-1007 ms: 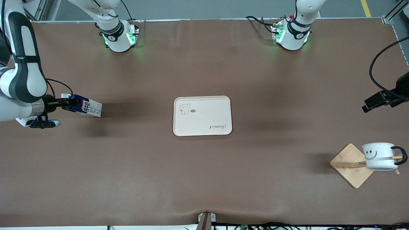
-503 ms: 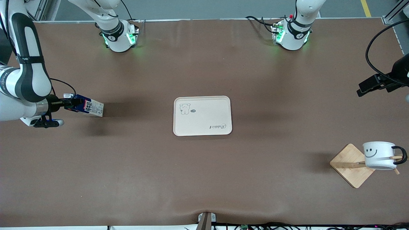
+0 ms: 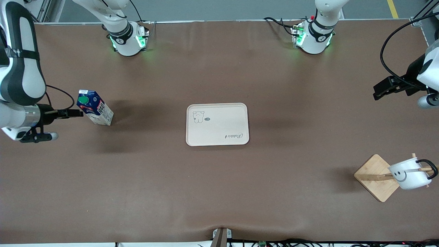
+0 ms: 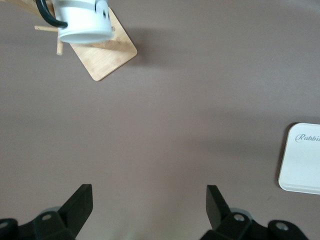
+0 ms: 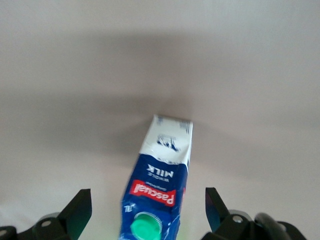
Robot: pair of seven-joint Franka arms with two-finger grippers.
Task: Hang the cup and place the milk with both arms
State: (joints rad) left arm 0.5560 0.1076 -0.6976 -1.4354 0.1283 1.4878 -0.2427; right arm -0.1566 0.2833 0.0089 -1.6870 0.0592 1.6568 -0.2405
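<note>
With both claws released, our right claw [image 3: 79,113] beside the milk [image 3: 94,111] near the tabletop's [image 3: 219,192] right-arm edge should draw back, leaving the milk where it stands; our left claw [image 3: 380,91] waits, cup [image 3: 408,173] on its rack [image 3: 377,177].

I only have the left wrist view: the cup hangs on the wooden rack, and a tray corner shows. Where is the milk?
Observer: The milk stands on the table toward the right arm's end, not on the tray.
Operator: Is the right hand gripping it?
Observer: No. The right hand is open beside it, fingers spread wide and not touching it.
</note>
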